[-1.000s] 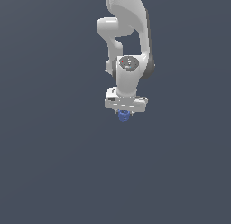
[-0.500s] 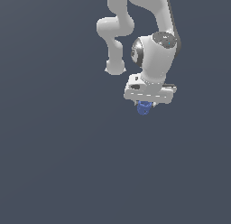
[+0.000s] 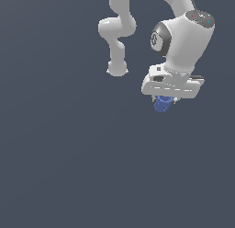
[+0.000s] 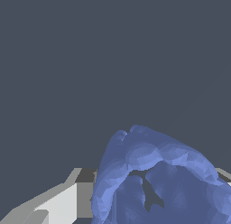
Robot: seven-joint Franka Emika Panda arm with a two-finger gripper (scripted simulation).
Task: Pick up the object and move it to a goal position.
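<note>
In the exterior view we see only a plain dark grey-blue ground (image 3: 69, 167) around the white jointed robot arm (image 3: 183, 38); nothing stands near the arm or in its way. We cannot tell if this ground is a counter or a floor, because it has no edge and no shadow.

The white claw (image 3: 164, 103) hangs under the wide white hand block, toward the exterior view's right and in the upper part of the picture. It is clamped on the small bright-blue stubby cylinder-like piece (image 3: 163, 103), which sticks out just below the block. The fingers themselves are mostly hidden behind the block and the piece.

In the wrist view the blue piece (image 4: 158, 178) is very close and fills the lower part of the picture, with a dark hollow in its middle. Its lower part is cut off by the picture's edge. Beside it we see parts of two white and grey fingers (image 4: 67, 200), touching the piece.
</note>
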